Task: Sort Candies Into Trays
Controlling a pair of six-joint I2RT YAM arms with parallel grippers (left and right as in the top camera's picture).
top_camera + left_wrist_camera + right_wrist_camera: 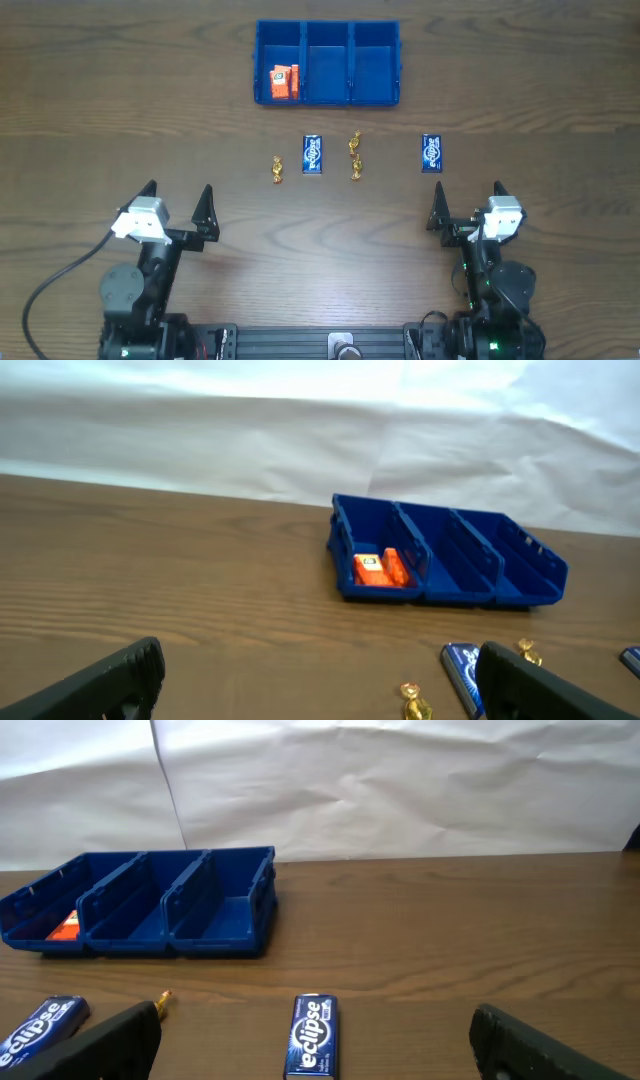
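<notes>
Dark wood grain runs across the table (80,120), and everything still to sort lies on it in a loose row between my arms and the tray (375,97), a blue moulded-plastic bin with three open compartments and thin dividing walls. The orange candies (284,82), small glossy packets with square edges, sit in its leftmost compartment as the overhead camera shows it; I see nothing in the other two. On the wood, the left blue pack (313,153) and the right blue pack (432,152) are flat, slick rectangles lying well apart. A lone gold sweet (277,168) sits just beside the left pack, and a pair of gold sweets (356,169) lies between the packs, all crinkled foil and irregular in shape. My left gripper (180,190) and right gripper (468,192) hang near their bases, short of the row, both spread wide and holding nothing. I judge one kind done and a fresh pick about to start. The right blue pack lies almost straight ahead of the right gripper, so I would reach forward, drop the fingers right down to the wood across its narrow width, close, then carry it to a free compartment. Its low profile leaves little to grasp; the foil sweets may squirm or slip.
</notes>
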